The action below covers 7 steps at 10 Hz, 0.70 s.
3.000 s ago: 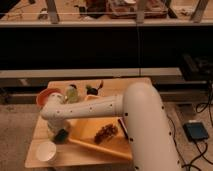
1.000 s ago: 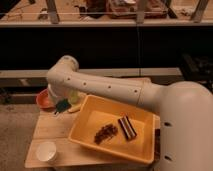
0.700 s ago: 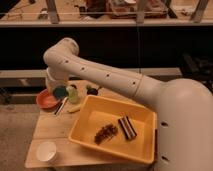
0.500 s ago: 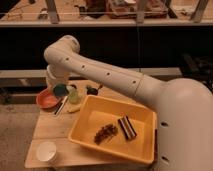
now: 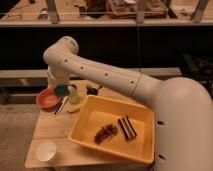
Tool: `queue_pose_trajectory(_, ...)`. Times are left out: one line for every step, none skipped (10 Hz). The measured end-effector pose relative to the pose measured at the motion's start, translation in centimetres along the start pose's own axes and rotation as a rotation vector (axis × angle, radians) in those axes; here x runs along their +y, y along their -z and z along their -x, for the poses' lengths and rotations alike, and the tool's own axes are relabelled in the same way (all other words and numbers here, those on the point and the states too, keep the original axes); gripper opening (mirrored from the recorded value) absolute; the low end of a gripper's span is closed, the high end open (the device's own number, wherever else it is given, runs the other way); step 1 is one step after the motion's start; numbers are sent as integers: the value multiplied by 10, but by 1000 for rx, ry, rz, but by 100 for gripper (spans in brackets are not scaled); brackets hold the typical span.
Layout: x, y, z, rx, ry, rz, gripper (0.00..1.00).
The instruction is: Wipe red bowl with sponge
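The red bowl [image 5: 48,99] sits at the left end of the wooden table, shallow and orange-red. My gripper [image 5: 61,86] hangs from the white arm's end above and right of the bowl's rim. It is shut on the sponge [image 5: 62,91], a small teal pad held well above the table at the bowl's right edge. The fingers themselves are mostly hidden behind the wrist and the sponge.
A light green round object [image 5: 73,95] and a yellow piece [image 5: 74,108] lie just right of the sponge. A dark utensil [image 5: 61,105] lies beside the bowl. A big yellow bin [image 5: 145,120] holds dark snacks. A white cup [image 5: 46,151] stands front left.
Over the last second the arm lifted and the sponge rose with it from the table between the yellow bin and the white cup. In the last half second the arm was still moving.
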Motion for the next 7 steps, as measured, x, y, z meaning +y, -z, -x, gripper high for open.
queue_pose_trajectory(11,-15,-8,12,-120,35,10)
queue_pose_trajectory(25,-26,-14,25,-233,57,10)
queue_pose_trajectory(36,-36,-19,40,-332,74,10)
queue_pose_trajectory(46,-43,-22,51,-402,88,10)
queue_pose_trajectory(50,-49,-25,59,-456,94,10)
queue_pose_trajectory(52,-51,-26,61,-477,96,10)
queue_pose_trajectory(52,-50,-26,60,-473,96,10)
